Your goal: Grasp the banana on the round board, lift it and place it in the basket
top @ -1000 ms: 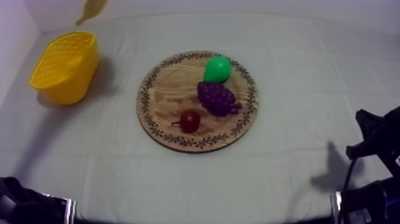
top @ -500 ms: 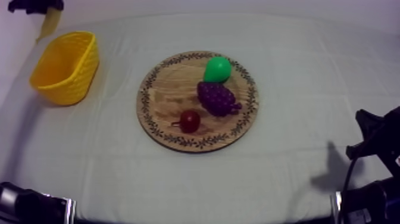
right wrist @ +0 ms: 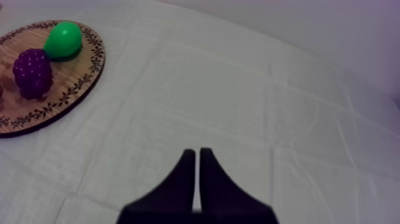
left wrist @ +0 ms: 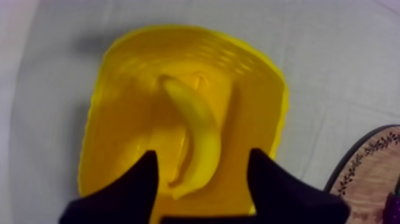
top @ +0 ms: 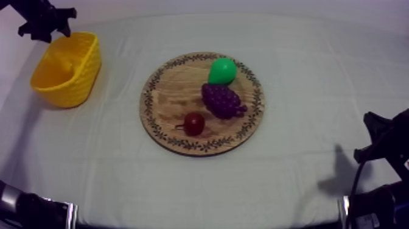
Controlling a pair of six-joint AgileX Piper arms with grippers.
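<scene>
Nearest me, my right gripper (right wrist: pixel 197 156) is resting with its fingers pressed into a narrow wedge, well to the right of the wooden board (top: pixel 167 100). The board is carrying a small red fruit (top: pixel 194 123), a bunch of grapes (top: pixel 223 99) and a pear (top: pixel 222 70) (the pear sitting farthest back). Far left of the board, the banana (left wrist: pixel 196 134) is lying inside the yellow basket (top: pixel 85 73), with my left gripper (left wrist: pixel 203 153) hovering above it, fingers spread wide and gripping nothing.

Count: one yellow basket (top: pixel 90 68), one wooden board (top: pixel 167 100), one banana (left wrist: pixel 199 140), one pear (top: pixel 222 70), one bunch of grapes (top: pixel 223 100), one small red fruit (top: pixel 194 123). Four fruit total. Two grippers: left gripper (left wrist: pixel 203 153), right gripper (right wrist: pixel 194 152). One table (top: pixel 304 73).
</scene>
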